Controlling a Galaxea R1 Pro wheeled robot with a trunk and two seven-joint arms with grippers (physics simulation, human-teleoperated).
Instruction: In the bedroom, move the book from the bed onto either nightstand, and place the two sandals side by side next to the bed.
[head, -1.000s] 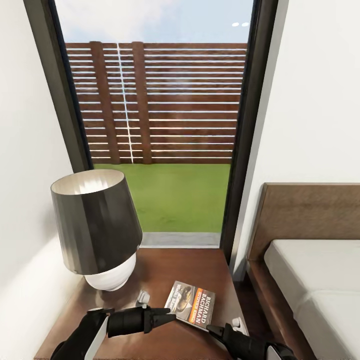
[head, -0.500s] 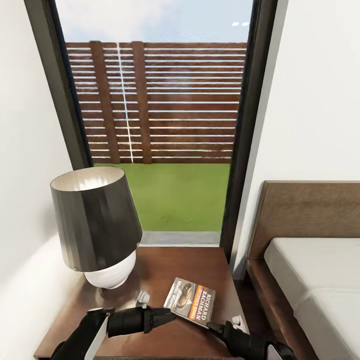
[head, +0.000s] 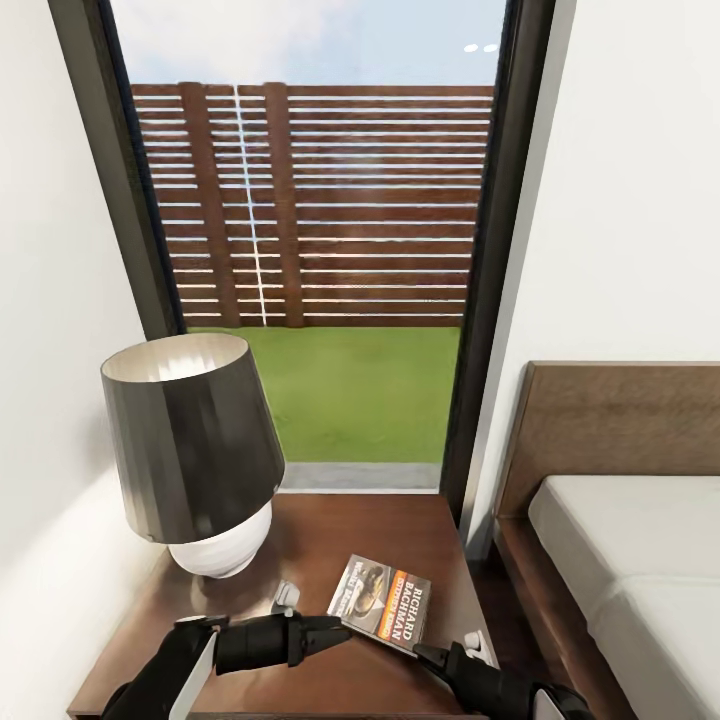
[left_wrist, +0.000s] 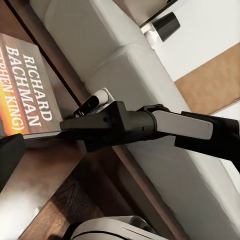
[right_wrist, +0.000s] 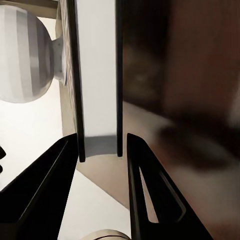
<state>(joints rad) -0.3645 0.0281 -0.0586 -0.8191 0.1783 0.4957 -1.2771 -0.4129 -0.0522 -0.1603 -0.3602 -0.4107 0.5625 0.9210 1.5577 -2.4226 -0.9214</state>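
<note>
My right gripper (head: 432, 656) reaches in from the lower right and meets the near right corner of the book (head: 383, 600). In the right wrist view its two dark fingers (right_wrist: 145, 185) stand one to each side of the book's pale page edge, set narrow. The gaps are so thin that I cannot tell whether the fingers press on the book or only bracket it. The left wrist view shows the same gripper lying along the book's edge, with the white lettering "RICHARD BACHMAN" and an orange band readable on the cover. The book is just above the glossy brown top of the nightstand (head: 330, 540), toward its front right, turned at an angle. My left gripper (head: 335, 630) points in from the left, its tip just beside the book's near left edge. Its fingers look close together from the head camera, but I cannot tell how far apart they are. Behind it on the nightstand's left half stands a lamp (head: 190, 440) with a dark shade and a ribbed white base. To the right of the nightstand lies the bed (head: 620, 540), a pale mattress in a dark wooden frame under a brown headboard (head: 620, 420). Beyond the nightstand a tall dark-framed window (head: 330, 200) looks onto green grass and a slatted brown fence, with white walls on both sides.
</note>
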